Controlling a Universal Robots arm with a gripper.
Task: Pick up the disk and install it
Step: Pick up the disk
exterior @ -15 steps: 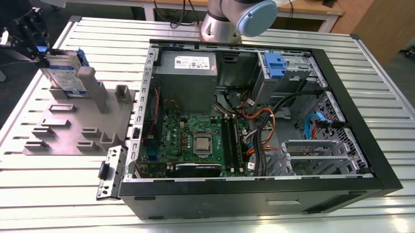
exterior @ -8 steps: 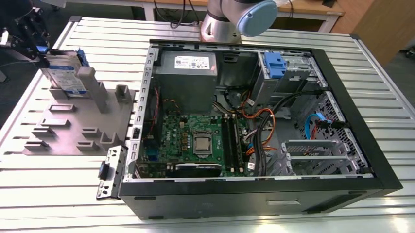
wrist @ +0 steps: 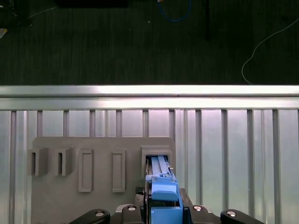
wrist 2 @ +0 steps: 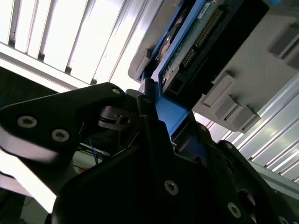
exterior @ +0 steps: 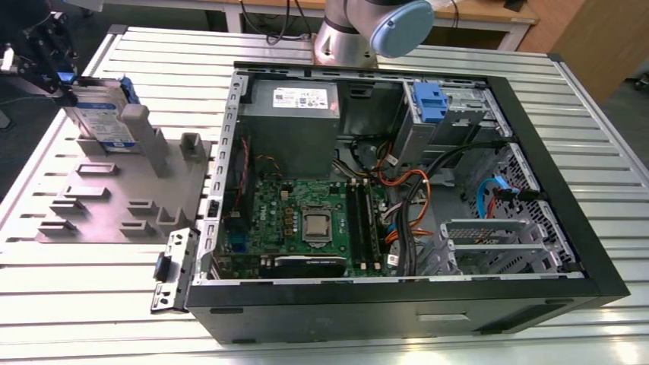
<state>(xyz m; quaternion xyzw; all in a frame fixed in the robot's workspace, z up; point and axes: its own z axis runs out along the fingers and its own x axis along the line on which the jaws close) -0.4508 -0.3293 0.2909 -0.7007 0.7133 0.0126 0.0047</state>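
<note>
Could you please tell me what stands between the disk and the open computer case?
In the exterior view, upright posts of the grey tray stand between the disk and the computer case.

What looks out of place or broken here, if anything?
Nothing looks damaged or spilled. The computer case lies open on its side; the disk stands upright in the grey tray, with the gripper at its top.

Disk [wrist: 161,184] upright in grey tray [wrist: 98,149] slot, end effector [wrist: 163,210] clasping blue frame; ribbed table [wrist: 233,149].
</note>
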